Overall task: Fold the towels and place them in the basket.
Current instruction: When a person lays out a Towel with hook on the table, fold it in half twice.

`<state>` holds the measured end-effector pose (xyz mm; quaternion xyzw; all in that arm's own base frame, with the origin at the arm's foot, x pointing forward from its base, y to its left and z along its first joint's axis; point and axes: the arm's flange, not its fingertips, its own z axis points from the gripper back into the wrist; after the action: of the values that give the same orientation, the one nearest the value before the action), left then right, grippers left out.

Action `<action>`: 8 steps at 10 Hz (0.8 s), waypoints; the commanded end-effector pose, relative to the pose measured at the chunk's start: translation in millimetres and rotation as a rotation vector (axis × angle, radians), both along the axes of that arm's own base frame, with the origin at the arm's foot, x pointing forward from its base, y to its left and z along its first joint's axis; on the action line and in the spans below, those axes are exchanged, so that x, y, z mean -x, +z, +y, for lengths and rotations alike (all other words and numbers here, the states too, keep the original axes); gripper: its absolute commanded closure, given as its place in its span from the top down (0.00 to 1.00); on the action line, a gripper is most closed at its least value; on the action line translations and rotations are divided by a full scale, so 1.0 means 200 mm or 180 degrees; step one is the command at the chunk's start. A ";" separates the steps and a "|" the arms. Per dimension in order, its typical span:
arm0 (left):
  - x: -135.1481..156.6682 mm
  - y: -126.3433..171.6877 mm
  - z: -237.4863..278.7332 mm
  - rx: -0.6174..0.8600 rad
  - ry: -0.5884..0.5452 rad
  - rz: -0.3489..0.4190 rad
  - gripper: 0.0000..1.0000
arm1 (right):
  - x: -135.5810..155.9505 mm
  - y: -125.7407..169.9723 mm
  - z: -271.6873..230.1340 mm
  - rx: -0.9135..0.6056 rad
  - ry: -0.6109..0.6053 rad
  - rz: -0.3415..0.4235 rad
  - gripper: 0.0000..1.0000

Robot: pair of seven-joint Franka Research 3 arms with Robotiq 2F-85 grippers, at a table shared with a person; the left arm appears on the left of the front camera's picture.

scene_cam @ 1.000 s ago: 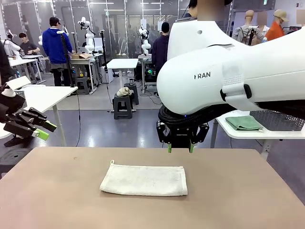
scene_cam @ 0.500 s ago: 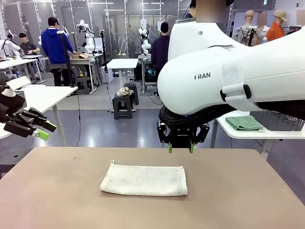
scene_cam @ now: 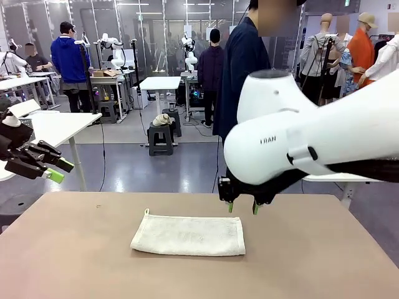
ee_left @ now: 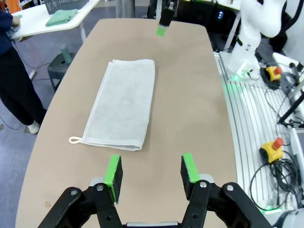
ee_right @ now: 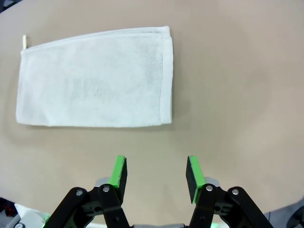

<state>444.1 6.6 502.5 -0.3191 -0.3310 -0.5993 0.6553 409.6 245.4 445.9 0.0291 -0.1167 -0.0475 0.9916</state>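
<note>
**Folded towel alone at mid-surface, both sets of fingers wide and empty**

At the centre of a tan, round-edged surface (scene_cam: 324, 261): one cream-white towel (scene_cam: 188, 235), folded to a flat rectangle, corner loop at its far corner on the robot's left. Nothing else on that top.

Across it, a person in a dark navy top (scene_cam: 240, 68), standing at the far side. Behind, a workshop hall: grey floor, white tables (scene_cam: 161, 82), a dark stool (scene_cam: 161, 138) with a bundled cloth on top, a person in a blue jacket (scene_cam: 72, 59) farther off. From the left wrist, a white side table (ee_left: 33, 21) with a green folded cloth (ee_left: 59, 17).

Right fingers (scene_cam: 230, 205) spread apart, gripping nothing, above the surface close to the towel's far right corner. Left fingers (scene_cam: 56, 175) likewise parted and empty, raised beyond the surface's left edge, well apart from the towel.

Against half a second ago: right arm swung toward picture right and rolled, fingers lower and now tilted, nearer the towel's edge; navy-clad person uncovered behind it. Towel and left fingers unmoved.
</note>
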 end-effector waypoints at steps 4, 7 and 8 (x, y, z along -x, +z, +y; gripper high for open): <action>0.00 0.00 0.00 0.0012 -0.0005 -0.0006 0.64 | -0.15 -0.36 -0.11 -0.0072 -0.0085 -0.0063 0.64; 0.00 0.00 0.00 0.0012 -0.0005 -0.0006 0.64 | -0.26 -0.50 -0.11 -0.0054 -0.0119 -0.0038 0.64; 0.00 0.00 0.00 0.0012 -0.0005 -0.0006 0.64 | -0.30 -0.54 -0.10 -0.0037 -0.0149 -0.0036 0.64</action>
<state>444.1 6.5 502.5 -0.3190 -0.3309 -0.5993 0.6554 455.1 216.3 343.9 0.0366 -0.1079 -0.0571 0.9919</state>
